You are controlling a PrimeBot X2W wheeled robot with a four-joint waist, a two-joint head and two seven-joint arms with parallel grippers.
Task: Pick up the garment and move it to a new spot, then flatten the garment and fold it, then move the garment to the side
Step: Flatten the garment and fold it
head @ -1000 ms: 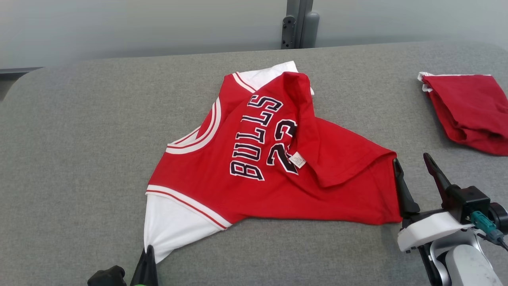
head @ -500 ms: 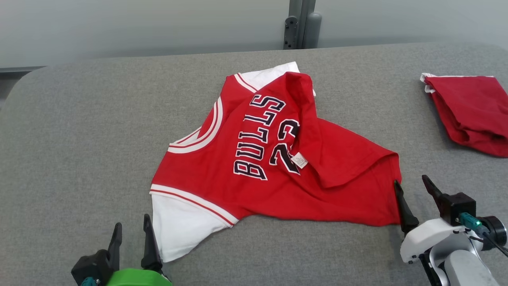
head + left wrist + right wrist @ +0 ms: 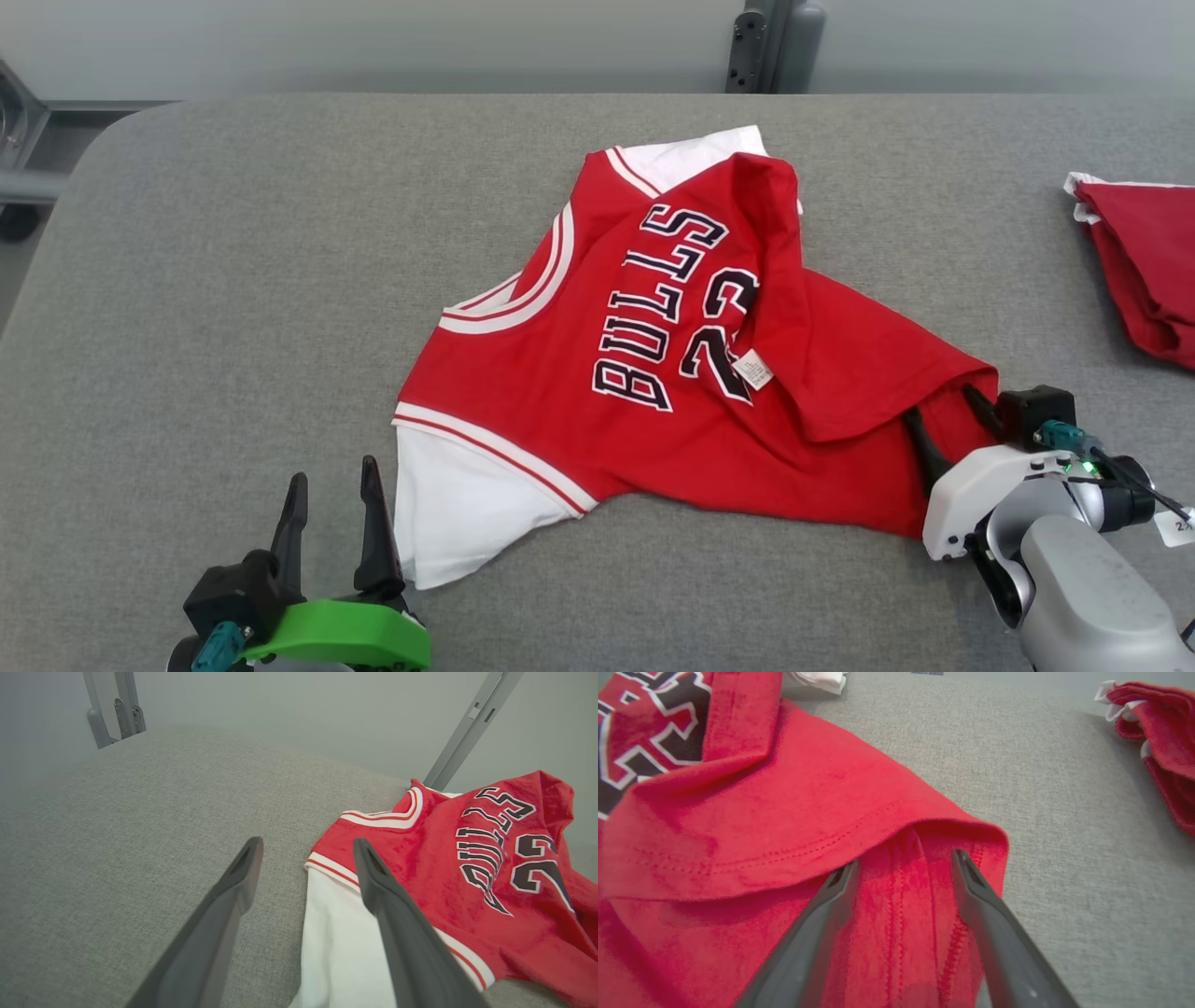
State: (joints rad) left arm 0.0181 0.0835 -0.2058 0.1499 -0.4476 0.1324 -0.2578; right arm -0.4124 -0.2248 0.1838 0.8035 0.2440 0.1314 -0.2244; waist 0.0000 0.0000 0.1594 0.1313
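The left gripper (image 3: pixel 333 471) stood with its jaws wide and nothing between them, just beside the white sleeve (image 3: pixel 448 523) of the red garment (image 3: pixel 691 373), as we saw it from the head view. The garment lay near the middle of the grey table (image 3: pixel 233 280), rumpled, with a flap of its lower body turned over part of the number. At its near right corner, the right gripper (image 3: pixel 938 403) was also spread wide, fingertips tucked under the raised hem. A second red cloth (image 3: pixel 1139 271) lay well apart at the right edge. In the left wrist view, the left gripper (image 3: pixel 307 844) held nothing; one finger crossed in front of the sleeve (image 3: pixel 336 933), the other stood over bare table. In the right wrist view, the right gripper (image 3: pixel 906 858) had both fingers reaching into the mouth of the hem (image 3: pixel 859 833), over the lower layer and under the lifted one, not yet pinching. We judged the flattening step to be in hand. The next move would call for the right jaws to close on the upper layer alone and draw the flap back, with the sleeve pinned or pulled opposite.
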